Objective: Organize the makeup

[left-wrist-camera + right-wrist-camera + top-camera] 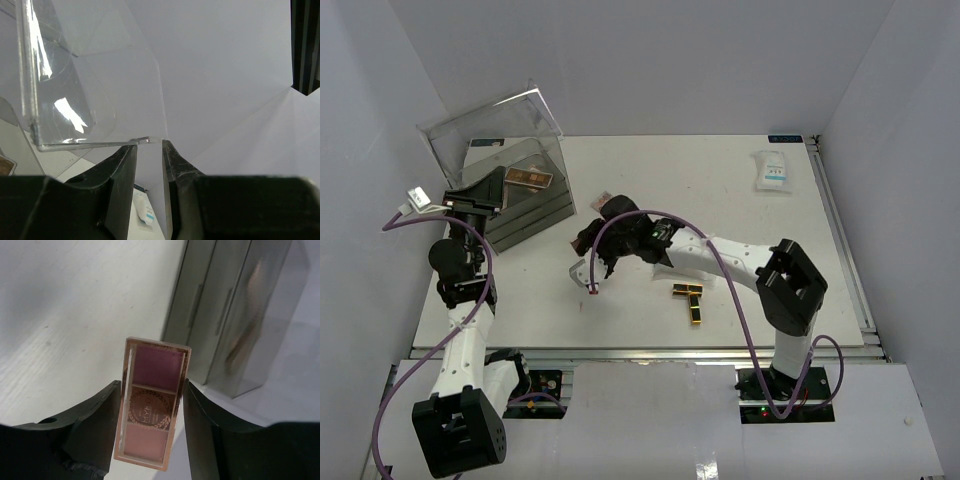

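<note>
My right gripper (603, 217) is shut on a long pink-brown eyeshadow palette (155, 405) and holds it above the table, just right of the big clear box (525, 205). In the right wrist view the gripper (151, 386) grips the palette by its long edges, with the box (240, 315) ahead. Another palette (532, 177) lies inside the box. My left gripper (480, 192) is at the box's left end. In the left wrist view its jaws (149, 146) stand close together at the corner of the raised clear lid (90, 100). Black-and-gold lipstick tubes (692, 298) lie mid-table. A white-blue sachet (772, 170) lies far right.
The box lid (490, 125) stands open towards the back left. The small pale thing just below the right gripper is its wrist camera. The sachet also shows in the left wrist view (145, 212). White walls enclose the table.
</note>
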Robot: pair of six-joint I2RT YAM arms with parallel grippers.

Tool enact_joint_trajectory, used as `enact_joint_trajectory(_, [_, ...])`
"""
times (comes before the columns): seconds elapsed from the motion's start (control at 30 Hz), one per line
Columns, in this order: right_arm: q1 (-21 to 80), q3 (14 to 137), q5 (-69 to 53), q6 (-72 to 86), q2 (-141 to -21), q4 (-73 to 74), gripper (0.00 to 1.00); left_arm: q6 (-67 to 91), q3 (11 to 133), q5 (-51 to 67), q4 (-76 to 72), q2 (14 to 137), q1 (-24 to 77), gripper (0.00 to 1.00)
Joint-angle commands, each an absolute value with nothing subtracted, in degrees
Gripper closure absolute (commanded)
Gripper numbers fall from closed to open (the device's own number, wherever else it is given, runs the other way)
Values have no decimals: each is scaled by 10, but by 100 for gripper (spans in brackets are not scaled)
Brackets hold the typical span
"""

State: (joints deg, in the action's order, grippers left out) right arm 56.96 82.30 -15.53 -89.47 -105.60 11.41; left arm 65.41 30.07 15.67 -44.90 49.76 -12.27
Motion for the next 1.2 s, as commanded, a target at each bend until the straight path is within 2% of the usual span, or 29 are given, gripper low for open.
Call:
enact_joint_trajectory(0.0, [594,866,-144,-1025,-1081,13,91,651,329,165,-458,479,-125,63])
enact_joint_trajectory(0.27, [599,910,-169,-1078,-1170,-181,91,639,329,168,-453,478,-125,63])
enact_joint_trajectory(0.7, [579,1093,-216,-1048,-1344,-394,92,588,350,181,-425,477,-125,63])
enact_joint_trajectory(1.0, [560,1197,-234,-985,-1405,-410,92,572,349,185,-422,479,-125,63])
enact_joint_trajectory(1.17, [550,1277,-218,-888,-1457,-419,92,568,346,186,-419,477,-125,63])
